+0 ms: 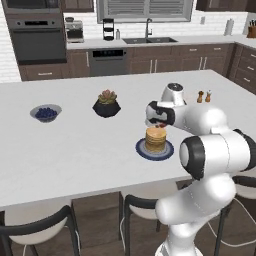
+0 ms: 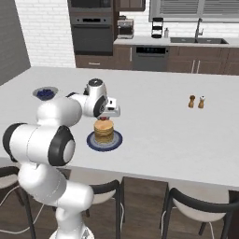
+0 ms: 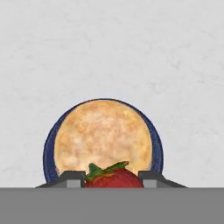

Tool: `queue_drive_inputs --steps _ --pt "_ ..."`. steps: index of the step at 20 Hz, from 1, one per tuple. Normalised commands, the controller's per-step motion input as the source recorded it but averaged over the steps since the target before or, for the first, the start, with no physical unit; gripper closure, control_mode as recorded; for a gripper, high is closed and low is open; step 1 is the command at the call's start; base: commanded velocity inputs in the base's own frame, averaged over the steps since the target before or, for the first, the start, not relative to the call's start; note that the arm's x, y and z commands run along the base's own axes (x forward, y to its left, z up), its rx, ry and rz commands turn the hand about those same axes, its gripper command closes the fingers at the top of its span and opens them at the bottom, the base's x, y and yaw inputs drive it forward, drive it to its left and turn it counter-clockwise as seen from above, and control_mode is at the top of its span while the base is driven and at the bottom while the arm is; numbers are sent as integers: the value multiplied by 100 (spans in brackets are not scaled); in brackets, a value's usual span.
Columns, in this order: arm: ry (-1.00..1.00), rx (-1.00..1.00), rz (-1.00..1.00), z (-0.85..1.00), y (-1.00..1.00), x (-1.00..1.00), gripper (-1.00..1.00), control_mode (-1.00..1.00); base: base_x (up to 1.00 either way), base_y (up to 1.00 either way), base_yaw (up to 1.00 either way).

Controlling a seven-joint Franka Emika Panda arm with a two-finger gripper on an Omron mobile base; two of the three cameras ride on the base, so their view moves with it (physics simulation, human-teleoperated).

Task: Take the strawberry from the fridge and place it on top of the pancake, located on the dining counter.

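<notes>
A golden-tan pancake (image 1: 155,139) (image 2: 104,131) (image 3: 103,136) stack sits on a dark blue plate (image 1: 141,149) (image 2: 90,140) (image 3: 48,148) on the white dining counter (image 1: 75,145) (image 2: 163,126). My gripper (image 1: 159,124) (image 2: 104,117) (image 3: 113,177) hangs just above the stack, shut on the red strawberry (image 3: 114,176) with its green leaves. In the hand view the berry sits between the two fingertips (image 3: 72,178), over the stack's near edge. The fridge is out of view.
A bowl of blueberries (image 1: 45,113) (image 2: 45,93) and a potted succulent (image 1: 106,103) stand left of the plate. Salt and pepper shakers (image 1: 203,96) (image 2: 196,101) stand to the right. Dark chairs (image 1: 42,227) (image 2: 200,205) line the counter's near edge.
</notes>
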Motion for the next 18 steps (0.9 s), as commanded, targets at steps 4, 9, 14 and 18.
queue_drive_inputs --steps 4,9,14,18 --pt "0 -2 0 -27 10 43 100 -100 0 0 0" --pt "-4 -1 0 -23 2 17 100 -100 0 0 0" --pt "-3 0 0 -21 0 0 100 -100 0 0 0" --pt "-4 0 0 -14 0 0 100 -100 0 0 0"
